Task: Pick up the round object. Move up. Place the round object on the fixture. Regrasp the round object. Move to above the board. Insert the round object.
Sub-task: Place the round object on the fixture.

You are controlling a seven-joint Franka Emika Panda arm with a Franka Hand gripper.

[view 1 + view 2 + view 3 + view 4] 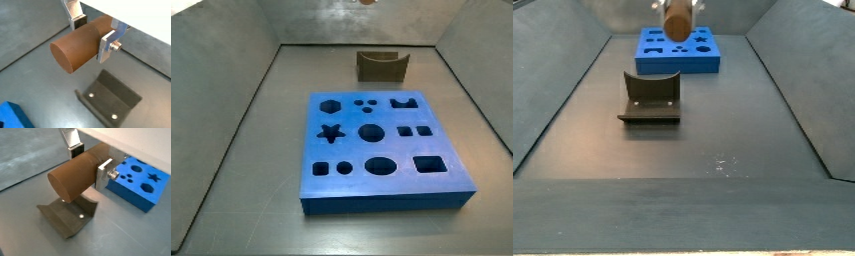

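Note:
My gripper point(92, 36) is shut on the round object point(77, 47), an orange-brown cylinder held crosswise between the silver fingers point(107, 46) in both wrist views, gripper point(90, 164) and round object point(72, 175). It hangs in the air, well off the floor, above the fixture point(110, 102), a small olive-brown block with a U-shaped notch point(67, 215). In a side view the round object point(676, 22) shows high up, with the fixture point(651, 97) below and nearer. The blue board point(378, 150) with its dark cut-outs lies flat in front of the fixture point(381, 66).
Grey sloping walls point(225, 120) enclose the grey floor point(714, 150) on both sides. The board point(140, 183) lies close beside the fixture; one corner of the board point(10, 117) shows in a wrist view.

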